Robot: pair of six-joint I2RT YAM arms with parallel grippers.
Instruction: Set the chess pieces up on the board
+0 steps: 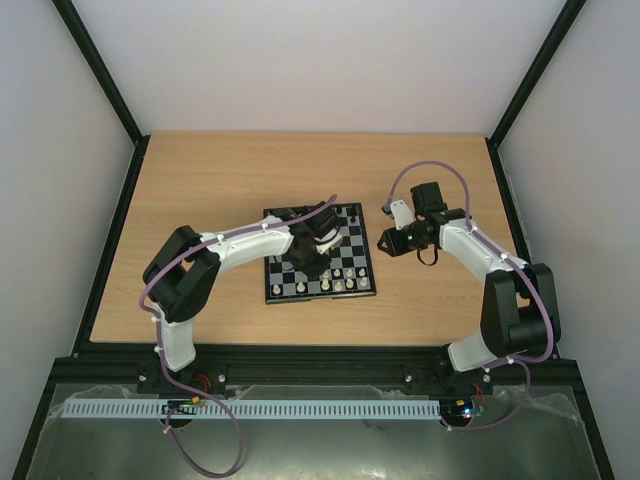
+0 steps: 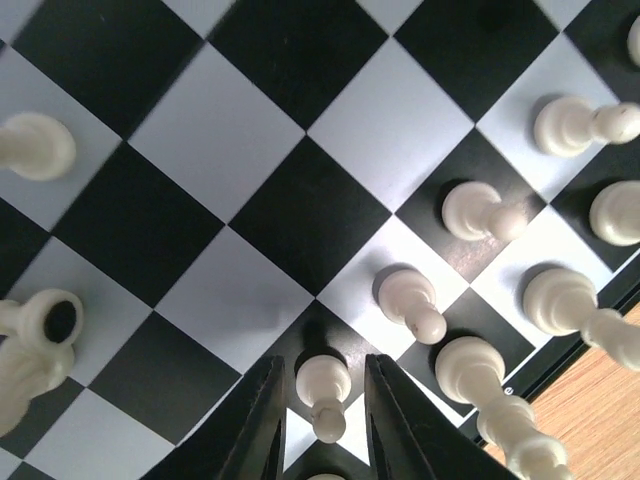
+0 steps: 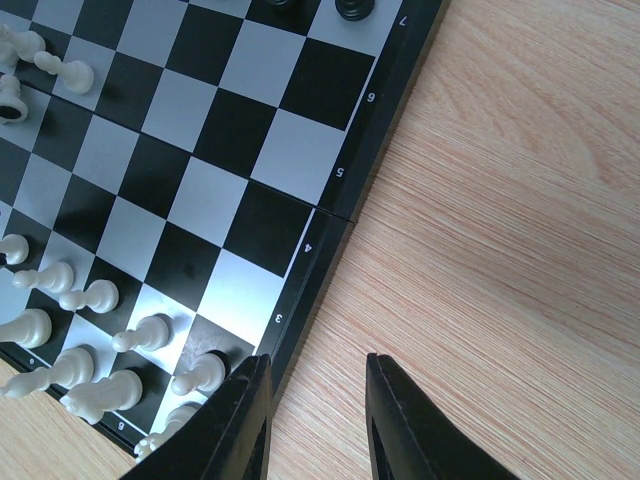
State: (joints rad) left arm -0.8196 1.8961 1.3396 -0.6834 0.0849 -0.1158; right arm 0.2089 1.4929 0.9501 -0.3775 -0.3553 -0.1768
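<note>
The board (image 1: 352, 225) lies mid-table with white chess pieces (image 1: 340, 283) along its near edge. My left gripper (image 1: 318, 262) hangs low over that side. In the left wrist view its fingers (image 2: 265, 420) stand either side of a white pawn (image 2: 325, 385) upright on a dark square, with a gap on both sides, so the left gripper (image 2: 325, 362) is open. More white pieces (image 2: 412, 300) stand to its right. My right gripper (image 3: 318, 360) is open and empty over bare wood beside the board's edge (image 3: 330, 210).
A white rook-like piece (image 2: 40, 335) and a lone pawn (image 2: 35, 145) stand at the left of the left wrist view. Black pieces (image 3: 352, 8) sit at the board's far rows. Wooden table (image 1: 200, 180) surrounds the board; black frame posts (image 1: 100, 70) rise at the sides.
</note>
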